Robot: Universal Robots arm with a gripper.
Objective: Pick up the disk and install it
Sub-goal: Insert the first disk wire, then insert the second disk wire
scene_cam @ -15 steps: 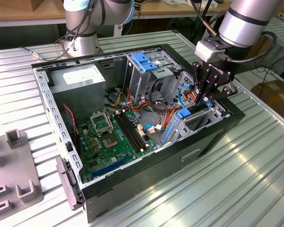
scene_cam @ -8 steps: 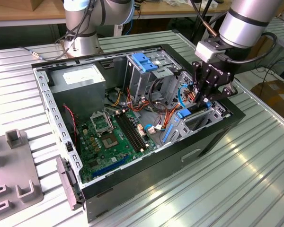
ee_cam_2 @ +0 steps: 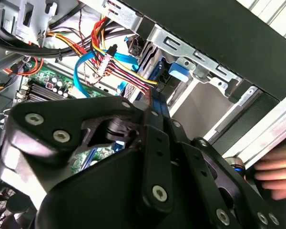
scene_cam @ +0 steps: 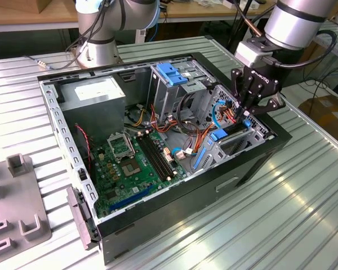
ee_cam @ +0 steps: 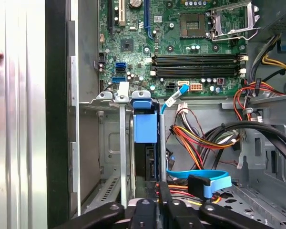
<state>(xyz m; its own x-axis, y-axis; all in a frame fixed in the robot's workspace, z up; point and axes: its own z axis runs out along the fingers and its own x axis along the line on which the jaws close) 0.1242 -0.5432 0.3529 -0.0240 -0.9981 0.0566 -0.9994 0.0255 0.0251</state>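
Exterior view: my hand (scene_cam: 247,115) reaches into the open computer case (scene_cam: 259,163) on the bench (scene_cam: 304,208), fingers together on the disk (scene_cam: 232,136), which stands on edge, partly seated in its bay. Second wrist view: coloured cables (ee_cam_2: 119,71) crowd just beside the disk (ee_cam_2: 155,78). First wrist view: the blue bracket (ee_cam: 145,126) sits between the bay rails (ee_cam: 123,143). Tilt here could, I judge, jam the bracket or snag cables.
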